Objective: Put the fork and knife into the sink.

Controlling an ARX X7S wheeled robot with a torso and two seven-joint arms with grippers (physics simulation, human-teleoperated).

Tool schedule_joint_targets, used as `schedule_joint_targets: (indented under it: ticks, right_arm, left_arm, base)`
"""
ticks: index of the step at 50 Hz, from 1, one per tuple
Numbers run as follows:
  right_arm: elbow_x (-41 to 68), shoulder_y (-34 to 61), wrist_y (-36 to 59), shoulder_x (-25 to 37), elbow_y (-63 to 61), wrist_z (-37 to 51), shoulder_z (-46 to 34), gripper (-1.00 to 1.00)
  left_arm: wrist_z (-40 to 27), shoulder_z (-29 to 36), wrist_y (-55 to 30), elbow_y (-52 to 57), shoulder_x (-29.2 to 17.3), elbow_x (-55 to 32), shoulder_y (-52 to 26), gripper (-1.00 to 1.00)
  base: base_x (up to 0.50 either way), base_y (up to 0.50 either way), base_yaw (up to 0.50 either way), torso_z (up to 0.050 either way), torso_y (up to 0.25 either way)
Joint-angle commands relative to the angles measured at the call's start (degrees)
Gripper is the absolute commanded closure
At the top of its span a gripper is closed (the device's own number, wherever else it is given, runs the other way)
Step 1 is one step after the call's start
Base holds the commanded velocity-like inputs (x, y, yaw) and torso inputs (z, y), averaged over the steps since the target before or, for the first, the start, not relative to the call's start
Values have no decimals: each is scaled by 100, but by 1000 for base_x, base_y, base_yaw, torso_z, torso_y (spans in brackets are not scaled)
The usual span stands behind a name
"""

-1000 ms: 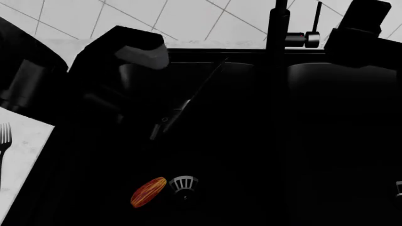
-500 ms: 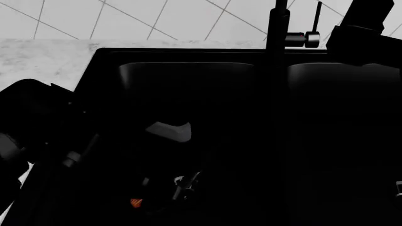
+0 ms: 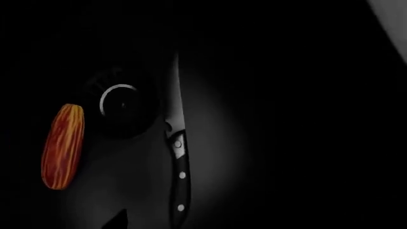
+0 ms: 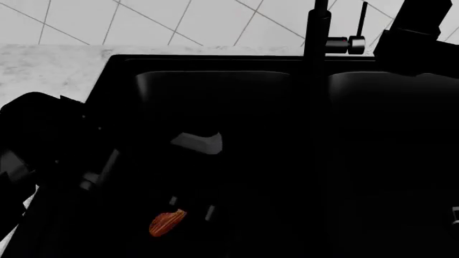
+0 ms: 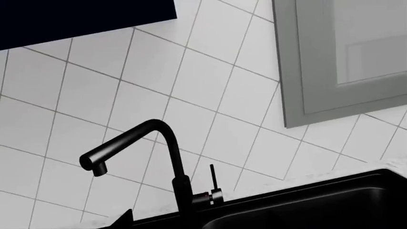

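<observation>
Down at the left, deep in the sink's (image 4: 215, 64) left basin: left gripper (image 4: 190, 207) low over the floor, its opening too dark to tell, the knife (image 3: 178, 167) lying flat beside the drain (image 3: 119, 100) and an orange-red object (image 4: 167, 223). Best to confirm release, then lift straight up, clear of blade and faucet (image 4: 315, 80). Fork unseen; right gripper in sight near the faucet.

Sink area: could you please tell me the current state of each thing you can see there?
knife: in the basin, blade alongside the drain.
drain: uncovered.
red-orange object: lying beside the drain.
faucet: no water running.
sink: holds the knife and the red-orange object.
left claw: low in the left basin; open or shut unclear.
fork: not visible.
</observation>
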Motion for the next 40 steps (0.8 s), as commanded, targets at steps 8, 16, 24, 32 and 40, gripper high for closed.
schedule_joint_targets:
  ticks: [8,16,24,32,40]
  right_arm:
    - [-19,27,-47,-8,-25,-43,-26,-100]
    - [42,81,-33,49,-17,-18,-25,-100]
    - [29,95,-72,69,4,-45,-50,-100]
    - [82,83,-80,59,-14,-4,-66,-100]
    - [147,59,-74,96,-30,64,-45,-100]
  left_arm:
    - [-652,-756,18,1165,-1060,-252,-2305,-100]
    - [-1789,-1101,177,1448,-1801,-354,-3076,-100]
    - [-3388,-1404,389,1937,-2485,-628,-3098,-100]
    - [-4624,-1517,143,2068,-2861,-1138,-2840,-100]
    - [-5709,-1659,-196,1858,-3074,-1764,-2911,-100]
  base:
    - [0,0,0,0,0]
    - [0,0,0,0,0]
    - [0,0,0,0,0]
    - [0,0,0,0,0]
    - [0,0,0,0,0]
